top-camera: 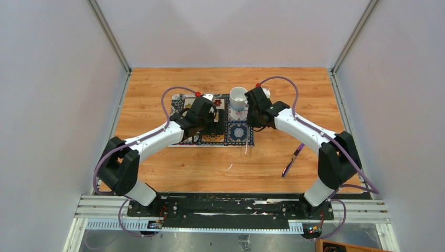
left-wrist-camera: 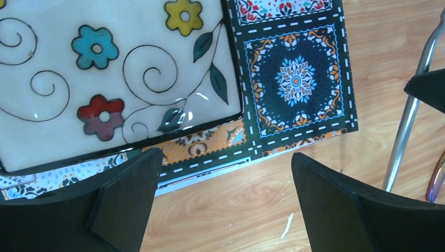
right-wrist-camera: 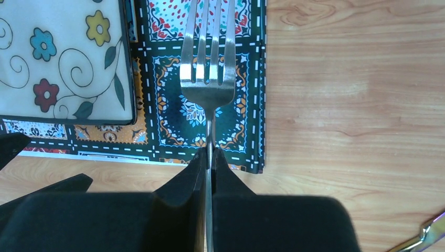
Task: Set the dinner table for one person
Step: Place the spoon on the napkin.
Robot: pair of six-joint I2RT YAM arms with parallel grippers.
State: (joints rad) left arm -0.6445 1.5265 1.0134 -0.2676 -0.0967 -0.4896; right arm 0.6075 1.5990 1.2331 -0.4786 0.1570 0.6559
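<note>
A patterned placemat (top-camera: 237,131) lies on the dinner table (top-camera: 173,168). On it sits a square white plate (left-wrist-camera: 105,79) with painted flowers and a black rim. My left gripper (left-wrist-camera: 225,158) is open and holds nothing, over the placemat by the plate's near right corner. My right gripper (right-wrist-camera: 210,155) is shut on the neck of a silver fork (right-wrist-camera: 208,89), whose tines point out over the placemat's right part (right-wrist-camera: 178,121), beside the plate (right-wrist-camera: 63,58). In the left wrist view the fork (left-wrist-camera: 408,123) shows as a thin metal bar at the right.
A white mug (top-camera: 239,97) stands at the placemat's far right corner, next to my right gripper (top-camera: 257,113). An iridescent piece of cutlery (top-camera: 292,160) lies on the wood at the right. A small white scrap (top-camera: 230,166) lies in front. Grey walls close three sides.
</note>
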